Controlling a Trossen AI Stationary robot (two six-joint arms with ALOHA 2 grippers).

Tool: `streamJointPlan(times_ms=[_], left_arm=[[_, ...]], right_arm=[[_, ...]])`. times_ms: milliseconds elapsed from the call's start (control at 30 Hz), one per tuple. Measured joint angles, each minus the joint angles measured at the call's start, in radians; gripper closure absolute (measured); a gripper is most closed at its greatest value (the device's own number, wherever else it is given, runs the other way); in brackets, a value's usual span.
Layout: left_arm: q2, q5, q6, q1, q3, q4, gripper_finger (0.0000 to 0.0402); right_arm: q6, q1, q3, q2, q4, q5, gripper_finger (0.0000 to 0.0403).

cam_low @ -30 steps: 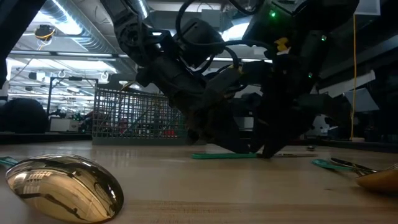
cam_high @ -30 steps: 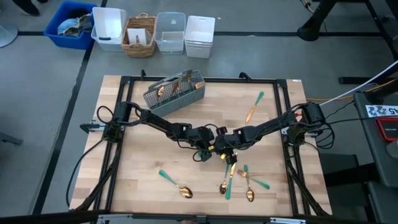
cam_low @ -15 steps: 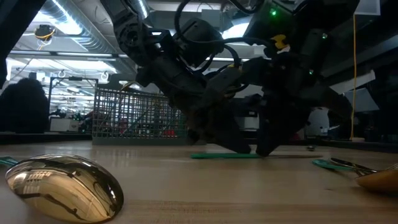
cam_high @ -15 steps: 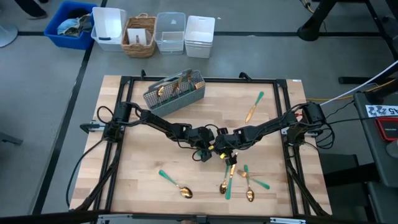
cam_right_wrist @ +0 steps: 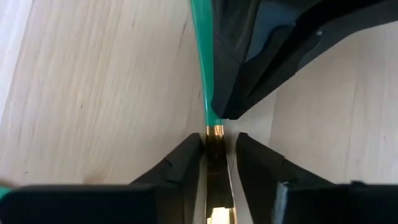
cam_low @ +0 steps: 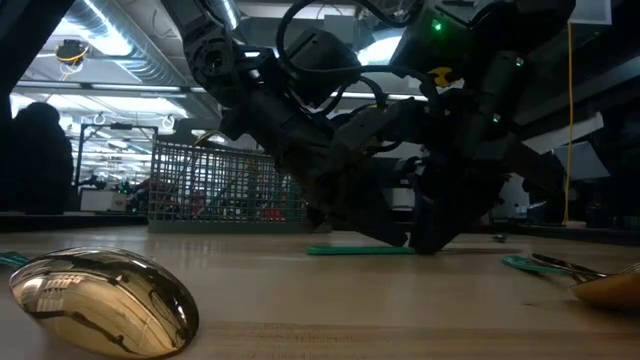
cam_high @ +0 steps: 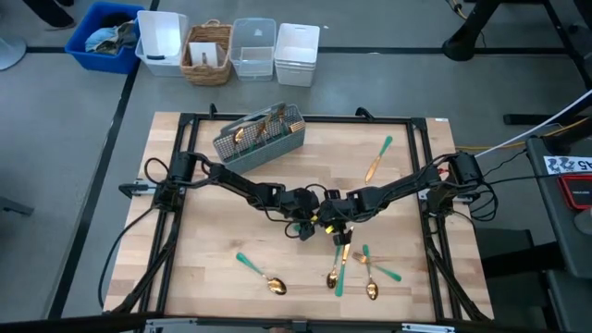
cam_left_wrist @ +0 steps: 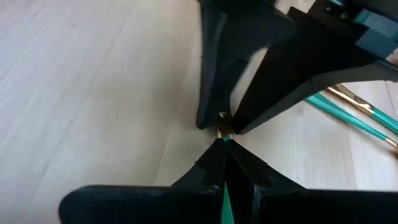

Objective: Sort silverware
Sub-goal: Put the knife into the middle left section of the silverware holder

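Note:
A piece of silverware (cam_high: 310,228) lies at the table's middle, its teal handle (cam_low: 360,250) flat on the wood and its head hidden under the arms. Both grippers meet over it. My left gripper (cam_left_wrist: 224,144) comes from the left and is shut beside the handle. My right gripper (cam_right_wrist: 214,152) comes from the right. It is open a little, and its fingers stand close on either side of the gold neck (cam_right_wrist: 215,140). More silverware lies loose: a spoon (cam_high: 262,274), a cluster (cam_high: 353,268) and one piece (cam_high: 377,159). My left gripper's two shut fingers are beside the teal handle (cam_left_wrist: 225,186) at its end next to the gold neck. They slant down from the table's left and lie along the handle. The handle lies on the table. My right gripper flanks the neck; whether it touches it, I cannot tell.
A grey mesh caddy (cam_high: 261,139) with several pieces in it stands toward the far left. A spoon bowl (cam_low: 100,300) lies close to the low camera. Bins and a basket (cam_high: 208,51) stand beyond the far edge. Bare wood lies to the left.
Both grippers have stayed at the table's middle over the same piece, and its handle still lies flat on the wood. My right gripper has closed a little.

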Motion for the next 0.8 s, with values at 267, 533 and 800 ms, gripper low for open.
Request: streamJointPlan(times_ms=[267, 533, 800], left_arm=[[-0.002, -0.044, 0.092, -0.031, 0.000, -0.007, 0.0401], [-0.024, -0.096, 0.132, -0.042, 0.002, -0.038, 0.0401], [-0.097, -0.097, 0.163, -0.051, 0.004, -0.157, 0.0401]], right_arm=[[-0.011, 0.001, 0.000, 0.000, -0.001, 0.005, 0.0293], [-0.006, 0.001, 0.000, 0.000, -0.027, -0.024, 0.0345], [0.013, 0.001, 0.000, -0.001, -0.049, -0.083, 0.0375]])
